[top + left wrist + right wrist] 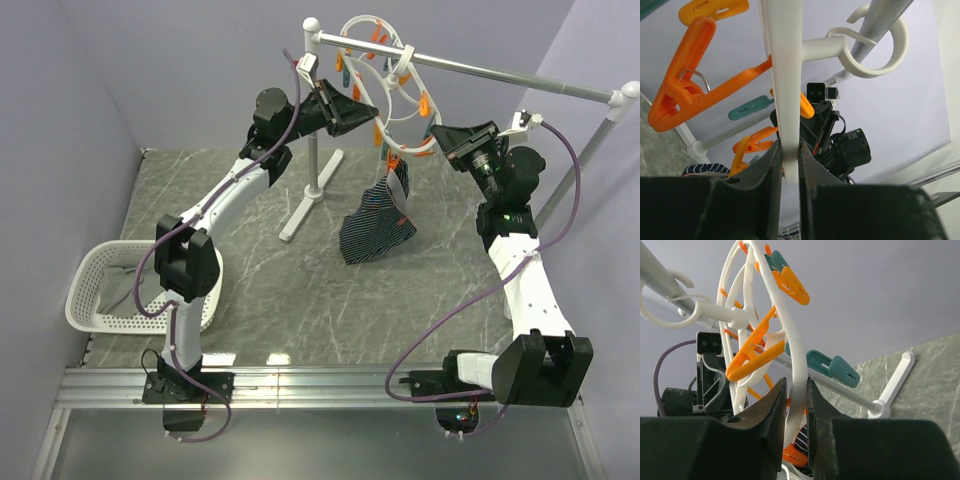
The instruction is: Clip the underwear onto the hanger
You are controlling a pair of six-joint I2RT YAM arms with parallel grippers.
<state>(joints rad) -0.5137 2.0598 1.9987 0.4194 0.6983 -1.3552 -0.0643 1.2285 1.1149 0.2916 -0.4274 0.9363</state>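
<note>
The hanger (pixel 404 70) hooks over the grey metal rail (pixel 480 68), and both arms grip its white oval ring. In the top view the left gripper (pixel 368 112) clamps the ring at about 7 to 8 o'clock and the right gripper (pixel 437 130) at about 4 o'clock. Each wrist view shows the jaws drawn narrow, with the white plastic strip pinched between the fingers of the left gripper (pixel 789 150) and of the right gripper (pixel 796 390).

The underwear (pixel 372 228) hangs at 6 o'clock below the ring from an orange peg (pixel 392 158). It lies between the two grippers and lower than both, and neither touches it. A striped edge of it shows just under the right fingers (pixel 801 440).

At 8 o'clock on the table a white basket (pixel 90 262) holds a grey-green cloth (pixel 125 285).
</note>
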